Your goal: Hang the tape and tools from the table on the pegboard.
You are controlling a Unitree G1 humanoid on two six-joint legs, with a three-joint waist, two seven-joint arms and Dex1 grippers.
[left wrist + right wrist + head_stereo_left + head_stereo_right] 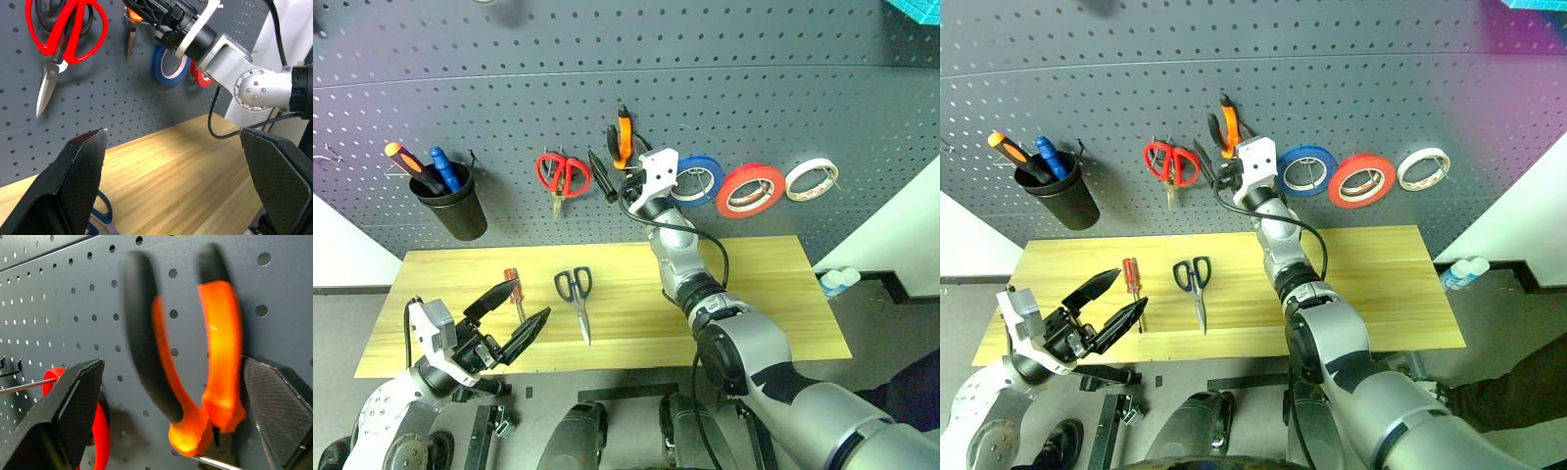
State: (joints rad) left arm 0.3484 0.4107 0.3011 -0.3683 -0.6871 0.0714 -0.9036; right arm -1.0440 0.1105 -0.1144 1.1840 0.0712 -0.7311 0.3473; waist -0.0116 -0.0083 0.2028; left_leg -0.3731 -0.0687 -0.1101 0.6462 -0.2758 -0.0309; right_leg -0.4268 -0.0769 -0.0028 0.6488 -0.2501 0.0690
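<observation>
The orange-and-black pliers (622,137) hang handles-up on the dark grey pegboard (803,88). My right gripper (615,172) is raised to them and open, one finger on either side of the handles (220,333); whether a finger touches I cannot tell. On the same board, further right, the red tape (751,189) hangs. The red-handled screwdriver (514,287) and the dark-handled scissors (576,294) lie on the wooden table (754,284). My left gripper (524,305) hovers open over the table's front left, just short of the screwdriver, holding nothing.
Red-handled scissors (562,174), a blue roll (697,179) and a white roll (811,178) hang on the board. A black cup (450,208) with two screwdrivers hangs at the left. The table's right half is bare wood.
</observation>
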